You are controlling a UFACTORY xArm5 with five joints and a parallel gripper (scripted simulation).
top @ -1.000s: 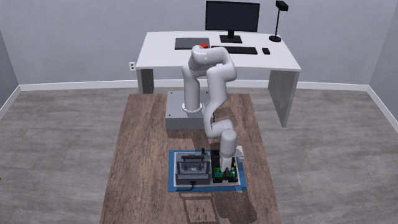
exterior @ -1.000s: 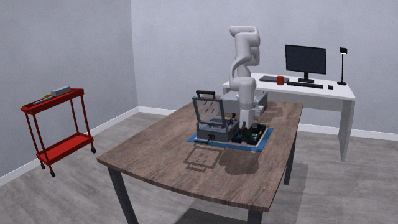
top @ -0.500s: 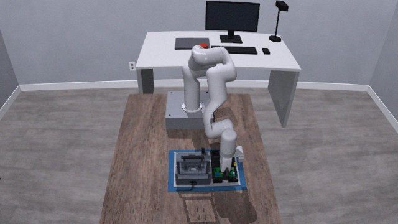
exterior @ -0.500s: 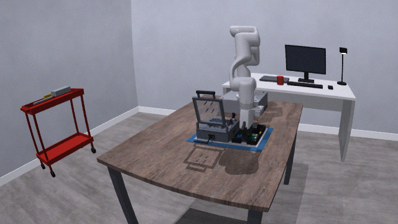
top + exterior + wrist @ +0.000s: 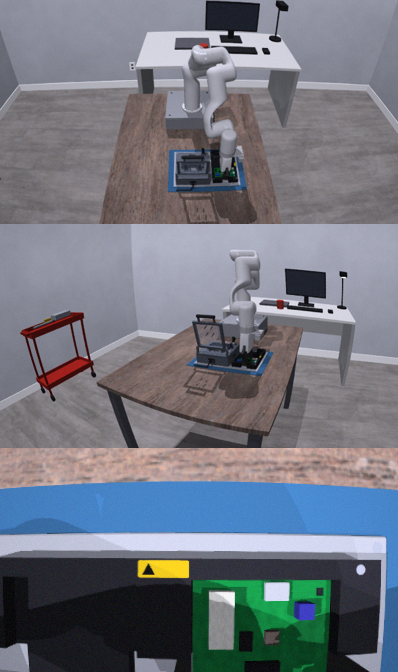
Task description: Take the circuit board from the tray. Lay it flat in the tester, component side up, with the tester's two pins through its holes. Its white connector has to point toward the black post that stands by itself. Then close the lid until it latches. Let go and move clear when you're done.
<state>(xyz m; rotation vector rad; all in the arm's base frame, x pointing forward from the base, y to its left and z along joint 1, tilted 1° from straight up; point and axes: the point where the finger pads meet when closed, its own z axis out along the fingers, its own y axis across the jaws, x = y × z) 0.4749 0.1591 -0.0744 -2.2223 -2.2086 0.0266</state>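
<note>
The green circuit board (image 5: pixel 217 170) (image 5: pixel 260 615) lies component side up in the black tray (image 5: pixel 255 569) (image 5: pixel 217 180). In the wrist view a white block (image 5: pixel 276 591) is near its upper edge, with a blue part beside it and a long pale part at left. My gripper (image 5: pixel 227 175) (image 5: pixel 245 358) points down at the board, fingers open and holding nothing; contact cannot be made out. The grey tester (image 5: pixel 193 180) (image 5: pixel 208 358) stands beside the tray, its lid (image 5: pixel 223 337) raised. A black post (image 5: pixel 203 151) (image 5: pixel 233 340) stands behind the tester. The pins cannot be made out.
Tester and tray stand on a pale plate over a blue mat (image 5: pixel 171 174) (image 5: pixel 267 361) (image 5: pixel 200 508). The lid's black handle (image 5: pixel 205 316) sticks up on the tester side of my arm. A black cable (image 5: pixel 186 190) runs from the tester's front.
</note>
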